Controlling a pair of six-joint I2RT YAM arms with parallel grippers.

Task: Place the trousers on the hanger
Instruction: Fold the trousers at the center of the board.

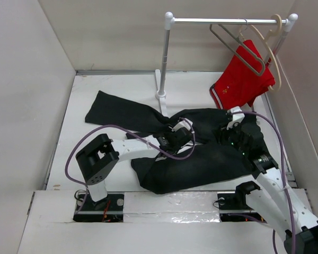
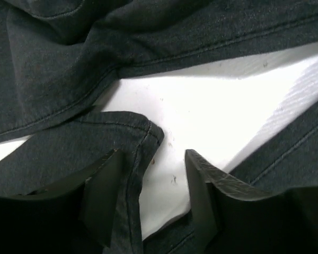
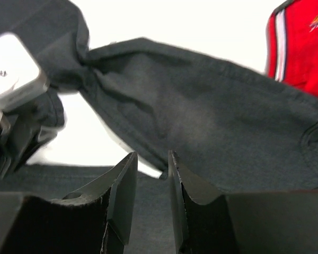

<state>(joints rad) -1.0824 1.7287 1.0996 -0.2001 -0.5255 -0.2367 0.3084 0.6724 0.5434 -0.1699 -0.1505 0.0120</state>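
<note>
Top external view. Step in hand, by my reading: getting a hold on the trousers (image 1: 201, 161), which lie flat and rumpled across the table (image 1: 191, 90), one leg trailing to the upper left of the frame. Nothing is lifted yet. The hanger (image 1: 238, 46) hangs bare on the rail (image 1: 222, 21) at upper right, well apart from the garment, just beside the cream hanger (image 1: 275, 50) carrying the red shorts (image 1: 241, 79). The left gripper (image 1: 179, 135) sits at mid-frame over the fabric and the right gripper (image 1: 232, 120) just to its right.

Room: the rack post (image 1: 163, 63) stands close behind the grippers, and walls close in left and right. Any lift toward the rail passes close by the red shorts.

Left wrist view. The fingers (image 2: 103, 196) stand wide apart and clamp nothing. A stitched edge of the trousers lies between them, close to the left-hand finger, with bare table under the rest of the gap. Next move, I judge: settle lower and close on that edge.

Right wrist view. The fingers (image 3: 127, 190) are nearly together, with only a slim gap. A fold of black fabric reaches their tips, but I cannot tell whether it is pinched. The red shorts sit at upper right of the frame.
</note>
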